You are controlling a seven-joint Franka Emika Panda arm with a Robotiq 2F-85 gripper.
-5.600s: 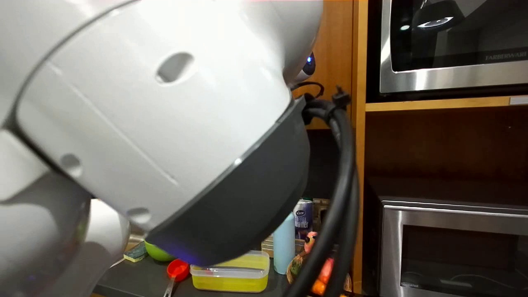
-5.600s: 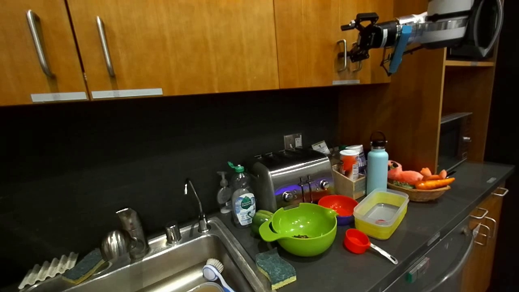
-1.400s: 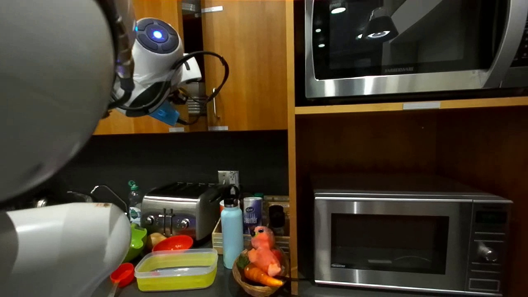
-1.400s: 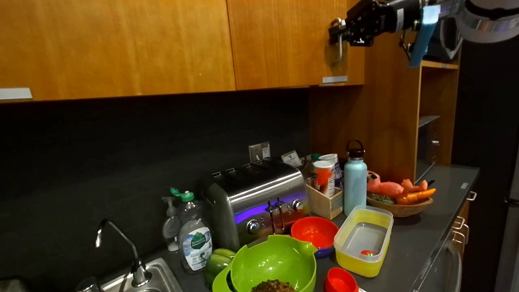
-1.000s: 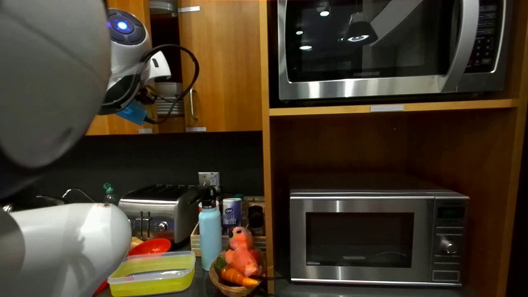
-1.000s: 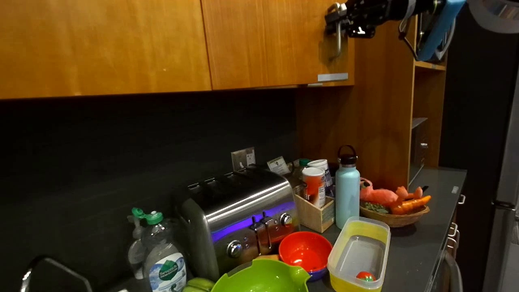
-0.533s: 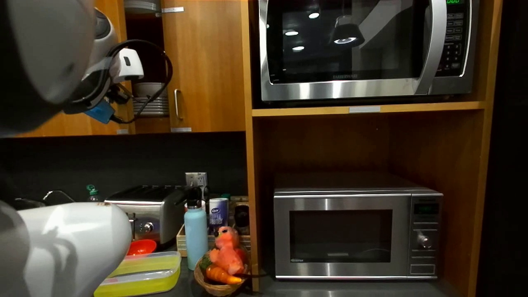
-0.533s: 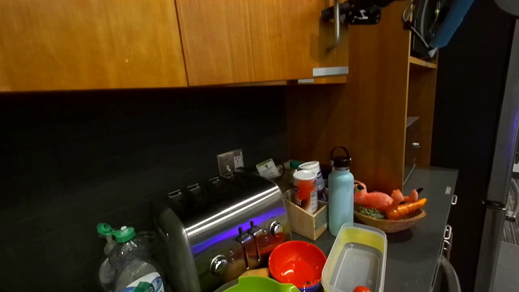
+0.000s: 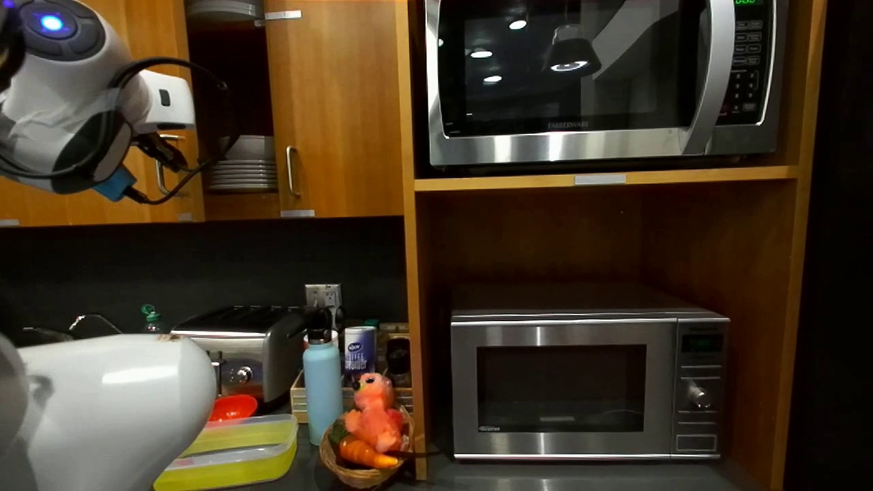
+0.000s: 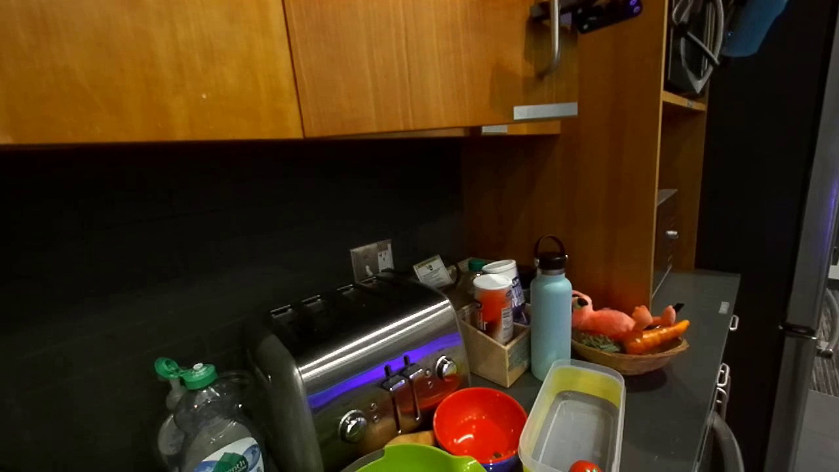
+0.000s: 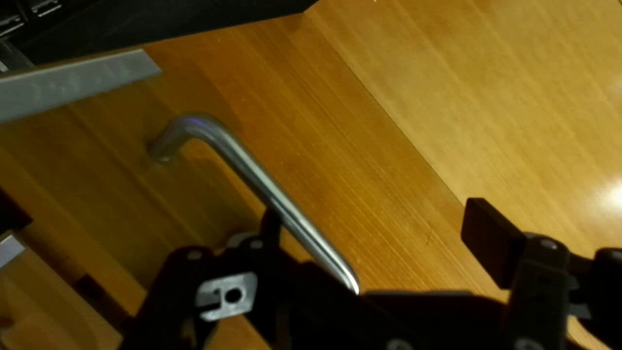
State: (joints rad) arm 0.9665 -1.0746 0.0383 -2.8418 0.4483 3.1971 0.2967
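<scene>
My gripper (image 11: pixel 381 231) stands open in the wrist view, its jaws wide apart. The metal handle (image 11: pixel 262 183) of a wooden cabinet door (image 10: pixel 419 65) lies between them, close beside the left finger; the right pad (image 11: pixel 495 243) is well away from it. Whether the left finger touches the handle I cannot tell. In an exterior view the handle (image 10: pixel 555 39) shows at the top, with the dark fingers partly cut off by the frame. The door stands ajar. Through the gap, stacked plates (image 9: pixel 242 174) are visible. The wrist hides only part of the gripper in that view.
A neighbouring closed door with its own handle (image 9: pixel 291 170) is right of the gap. Below stand a toaster (image 10: pixel 367 341), a blue bottle (image 10: pixel 550 324), a red bowl (image 10: pixel 482 419) and a basket (image 10: pixel 629 362). Two microwaves (image 9: pixel 566 389) fill the shelves at right.
The cabinet door has swung farther outward, showing the plates. My jaws have spread apart around the handle in the last half second. Both exterior views have shifted over the past seconds.
</scene>
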